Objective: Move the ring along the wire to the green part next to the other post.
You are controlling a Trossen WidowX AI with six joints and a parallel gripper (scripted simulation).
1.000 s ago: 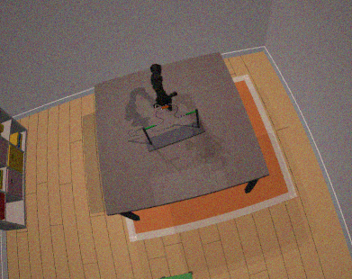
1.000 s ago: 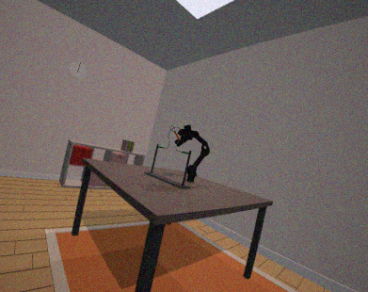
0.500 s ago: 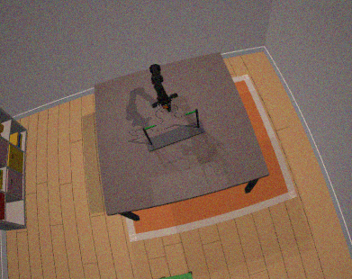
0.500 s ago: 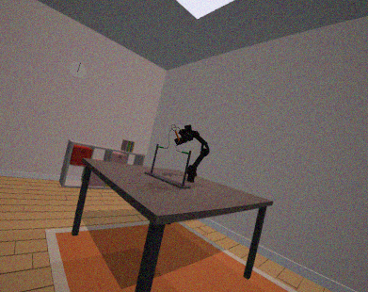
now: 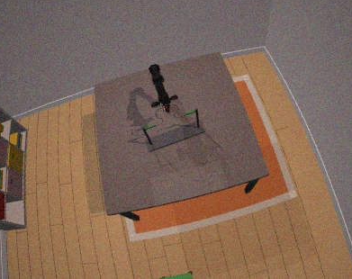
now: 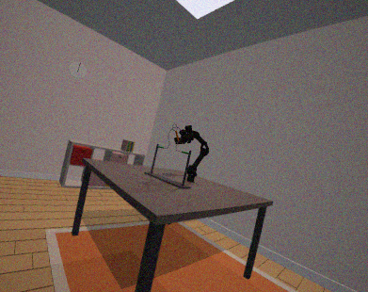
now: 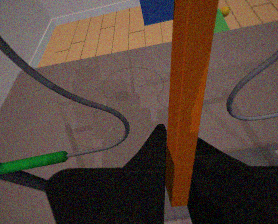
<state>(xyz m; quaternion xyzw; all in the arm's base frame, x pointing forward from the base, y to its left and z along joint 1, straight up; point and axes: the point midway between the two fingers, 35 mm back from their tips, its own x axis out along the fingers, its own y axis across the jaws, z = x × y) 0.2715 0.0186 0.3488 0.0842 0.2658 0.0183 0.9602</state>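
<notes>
- Gripper [image 7: 172, 212] of the black six-joint arm [image 5: 160, 85] is pinched on the long orange rectangular handle [image 7: 189, 100], which rises upright between the dark jaws in the wrist view.
- Thin grey curved wire [image 7: 102, 107] sweeps down to the gripper's left, loops and joins the green wire section [image 7: 32, 162] low on the left; a second grey bend [image 7: 245, 100] lies to the right of the handle. Handle and grey wire show apart in this view.
- Ring itself cannot be made out in any view; in the exterior view the handle [image 6: 177, 136] is held high, above the level of the post tops.
- Below the gripper, two dark upright posts [image 5: 148, 136] [image 5: 197, 117] stand on a flat dark base [image 5: 176, 139], each with a green stub near its top.
- Base rests on the grey square table [image 5: 124, 178], near the arm's foot.
- Seen from above, the gripper [image 5: 166, 107] sits between the two posts, on the arm's side of the base.
</notes>
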